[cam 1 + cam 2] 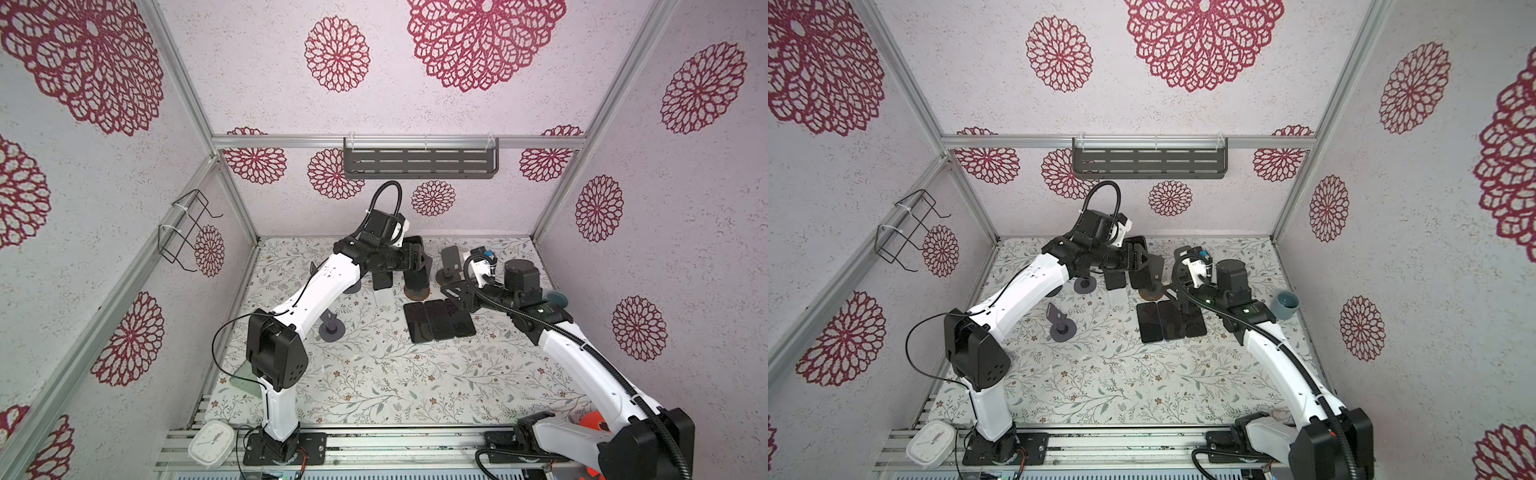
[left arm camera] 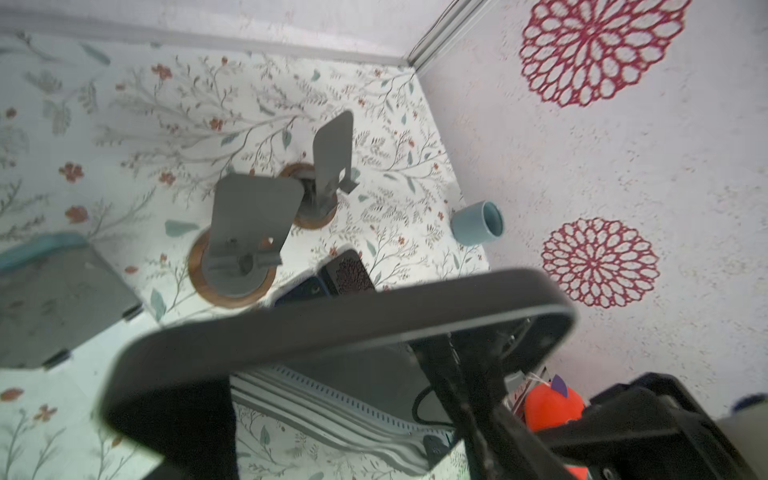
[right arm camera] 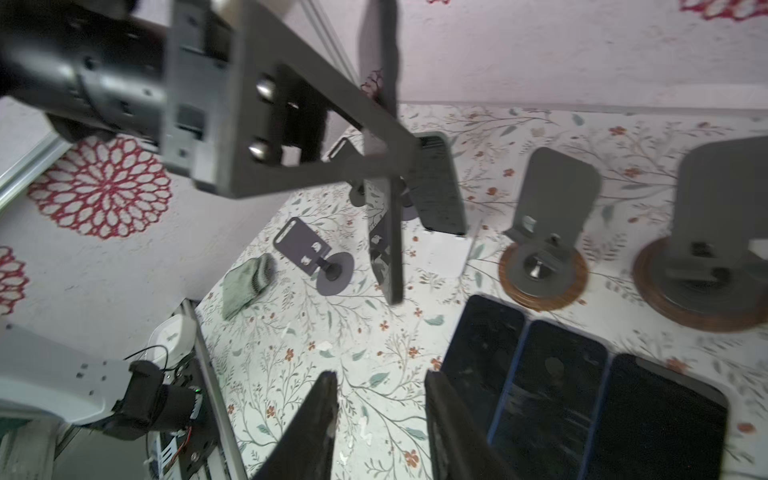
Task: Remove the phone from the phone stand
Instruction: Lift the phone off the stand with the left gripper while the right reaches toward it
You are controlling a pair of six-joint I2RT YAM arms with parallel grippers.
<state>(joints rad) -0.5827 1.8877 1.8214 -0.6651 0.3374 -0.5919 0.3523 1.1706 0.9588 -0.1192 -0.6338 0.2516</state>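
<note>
My left gripper (image 1: 417, 255) is at the back middle of the table, shut on a dark phone (image 2: 332, 328) that it holds by its long edges. In the right wrist view the phone (image 3: 384, 174) shows edge-on, upright in the air. Below and beyond it stands an empty grey phone stand (image 2: 249, 224) on a round wooden base, with a second empty phone stand (image 2: 330, 153) behind it. My right gripper (image 3: 384, 378) hangs open over the bare table, nothing between its fingers, beside three phones (image 3: 561, 395) lying flat.
Another phone (image 3: 436, 187) rests on a stand at the back. A small grey stand (image 1: 330, 326) sits left of centre. A blue cup (image 1: 555, 298) is by the right wall. A green cloth (image 3: 247, 284) and a white clock (image 1: 212, 442) lie front left.
</note>
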